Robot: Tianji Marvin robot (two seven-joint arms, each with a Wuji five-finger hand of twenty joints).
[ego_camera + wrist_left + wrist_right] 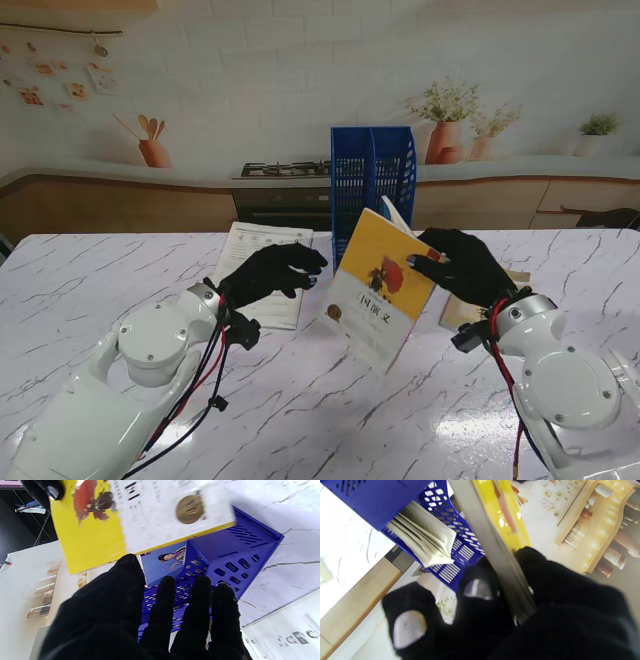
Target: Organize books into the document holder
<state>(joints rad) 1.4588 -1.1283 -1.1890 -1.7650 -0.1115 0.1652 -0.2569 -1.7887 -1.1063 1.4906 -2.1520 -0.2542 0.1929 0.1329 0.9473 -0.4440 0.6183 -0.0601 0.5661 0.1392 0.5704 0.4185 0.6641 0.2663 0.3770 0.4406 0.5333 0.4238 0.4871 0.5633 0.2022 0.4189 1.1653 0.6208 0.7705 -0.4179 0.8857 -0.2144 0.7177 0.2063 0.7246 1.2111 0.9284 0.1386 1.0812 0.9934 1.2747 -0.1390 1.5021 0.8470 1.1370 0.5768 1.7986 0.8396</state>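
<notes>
Yellow-covered book (380, 288) tilts in the right robot hand's (462, 265) grip, angled toward the blue document holder (372, 178); left robot hand (272, 272) hovers, fingers apart, empty.

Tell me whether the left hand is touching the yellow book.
Apart. The stand view shows bare table between the left hand and the yellow book, which the right hand holds.

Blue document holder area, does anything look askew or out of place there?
The book already in the blue document holder leans with its pages fanned open. The right hand holds the yellow book tilted, not yet inserted.
</notes>
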